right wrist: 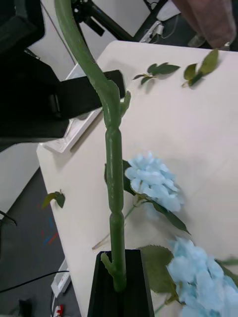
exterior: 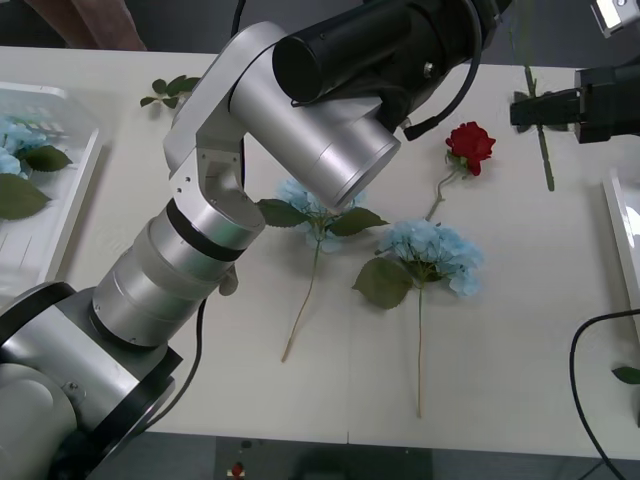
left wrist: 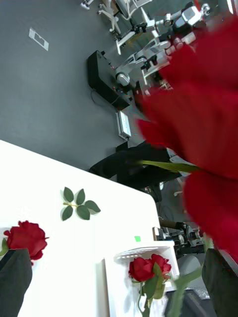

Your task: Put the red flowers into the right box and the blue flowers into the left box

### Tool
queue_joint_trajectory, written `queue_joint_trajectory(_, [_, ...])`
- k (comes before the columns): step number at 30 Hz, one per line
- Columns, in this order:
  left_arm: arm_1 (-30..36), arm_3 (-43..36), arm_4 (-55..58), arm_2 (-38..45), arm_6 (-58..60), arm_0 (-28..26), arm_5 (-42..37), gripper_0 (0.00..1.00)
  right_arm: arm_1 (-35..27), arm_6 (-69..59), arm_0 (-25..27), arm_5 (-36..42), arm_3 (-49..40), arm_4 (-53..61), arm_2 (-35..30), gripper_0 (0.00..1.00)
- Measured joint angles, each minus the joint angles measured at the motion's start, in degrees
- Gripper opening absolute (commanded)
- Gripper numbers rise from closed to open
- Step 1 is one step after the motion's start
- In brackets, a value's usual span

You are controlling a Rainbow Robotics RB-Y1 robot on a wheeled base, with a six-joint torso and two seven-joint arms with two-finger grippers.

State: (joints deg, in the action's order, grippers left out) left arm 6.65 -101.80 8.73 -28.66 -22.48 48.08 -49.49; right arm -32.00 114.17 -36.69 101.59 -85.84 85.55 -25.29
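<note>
Currently right end effector clenched on red flower mid-stem, bloom beside released left end effector. Probably light, stem stiff but bendy, petals soft: best gripped by stem. Right box near right end effector.

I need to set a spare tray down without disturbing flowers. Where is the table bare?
Bare: the near-right table between the right blue flower and the right box. Crowded: the centre, with the other blue flower, the red rose and the left arm. The right gripper holds a stem at far right.
</note>
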Motion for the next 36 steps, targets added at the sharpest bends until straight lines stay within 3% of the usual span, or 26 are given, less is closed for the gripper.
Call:
queue_joint_trajectory(5, [4.05,-2.77,10.05,2.12,-0.60,-1.40,-1.04,1.00,-3.93,-0.18,3.87,-1.21,0.00,0.00,-2.97,0.00])
queue_joint_trajectory(7, [5.56,-6.60,16.18,5.16,-4.39,-3.57,-5.71,1.00,-5.97,-0.88,5.77,-1.93,0.00,-0.49,-4.13,0.00])
queue_joint_trajectory(12, [7.87,-15.15,28.52,14.40,-26.53,-10.15,-17.28,1.00,-10.88,-3.18,9.64,-1.97,-0.04,-4.59,-6.10,0.00])
queue_joint_trajectory(18, [10.67,-20.50,37.79,20.62,-35.27,-16.96,-29.07,1.00,-15.52,-4.39,13.47,-3.06,-0.07,-12.14,-7.61,0.00])
queue_joint_trajectory(23, [14.56,-21.13,40.59,20.29,-51.22,-22.71,-32.44,1.00,-19.29,-11.65,17.28,-3.05,-0.08,-17.73,-8.06,0.00])
queue_joint_trajectory(30, [20.70,-21.13,39.41,14.73,-50.94,-29.78,-32.52,1.00,-22.30,-17.19,22.95,-3.07,-0.10,-27.59,-10.50,0.00])
queue_joint_trajectory(36, [21.66,-21.12,32.39,9.91,-50.88,-31.40,-32.52,1.00,-22.35,-24.36,26.46,-3.80,-0.12,-34.61,-11.70,0.00])
